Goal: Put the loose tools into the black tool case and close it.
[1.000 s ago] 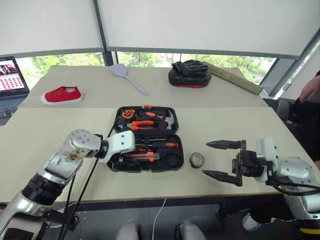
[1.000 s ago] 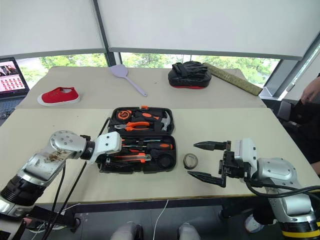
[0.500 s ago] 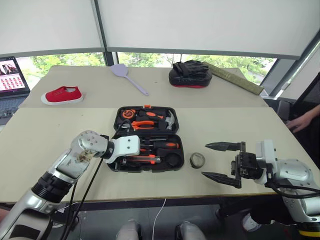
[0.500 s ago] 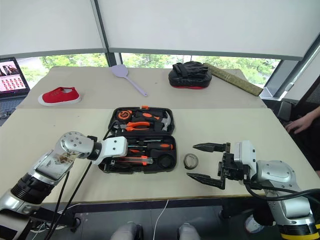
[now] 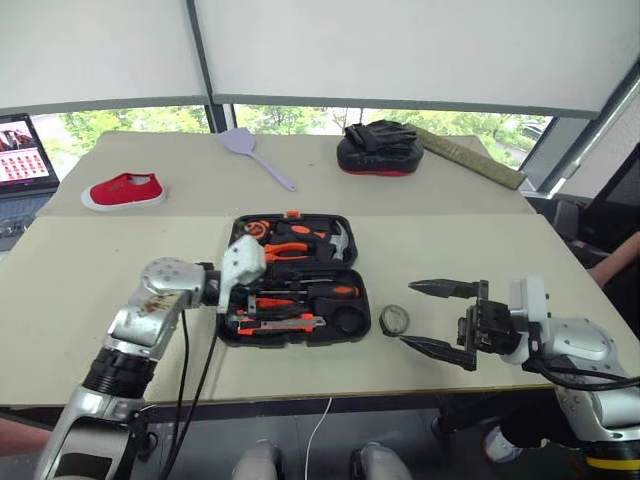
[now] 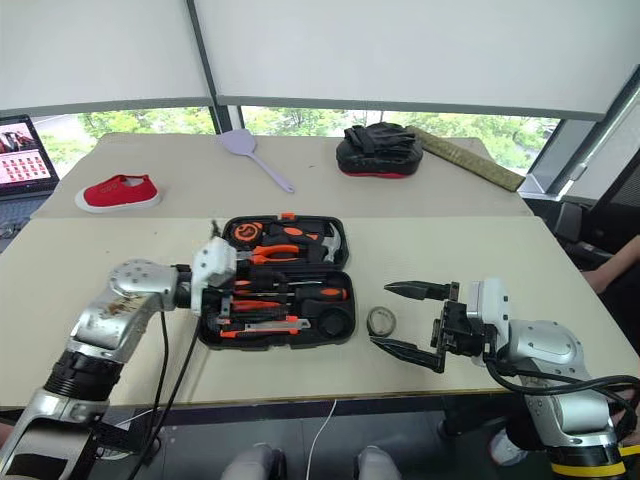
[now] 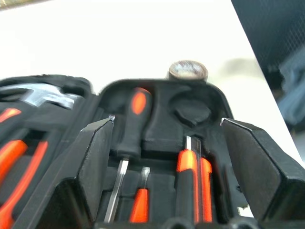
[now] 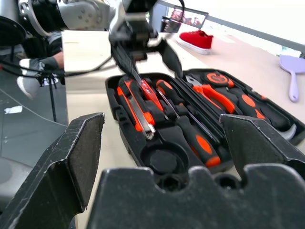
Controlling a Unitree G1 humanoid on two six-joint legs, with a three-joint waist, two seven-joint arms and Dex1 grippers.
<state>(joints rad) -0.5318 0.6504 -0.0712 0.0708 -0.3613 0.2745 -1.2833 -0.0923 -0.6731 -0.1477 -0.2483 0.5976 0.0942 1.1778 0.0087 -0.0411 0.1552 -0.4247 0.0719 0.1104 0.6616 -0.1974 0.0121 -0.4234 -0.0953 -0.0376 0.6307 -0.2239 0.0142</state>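
The black tool case (image 5: 349, 321) lies open in the middle of the near table. Orange-handled screwdrivers (image 5: 335, 291), pliers (image 5: 290, 250) and a long orange-and-black piece (image 5: 275, 325) rest in its slots. A small dark tape roll (image 5: 394, 320) lies on the table just right of the case. My left gripper (image 7: 167, 120) hovers open over the case's left end, nothing between its fingers (image 7: 95, 157). My right gripper (image 5: 408, 315) stands open right beside the tape roll, apart from it and pointing at the case.
On the far table lie a red shoe (image 5: 122, 190), a light purple spatula (image 5: 255, 155) and a black mitt with a red rim (image 5: 378, 148). A laptop (image 5: 22, 160) stands at the far left. A person's arm (image 5: 615, 265) shows at the right edge.
My left gripper has opened, risen and swung towards the case's left end, uncovering the long orange-and-black piece in the front half. The right gripper has stayed put.
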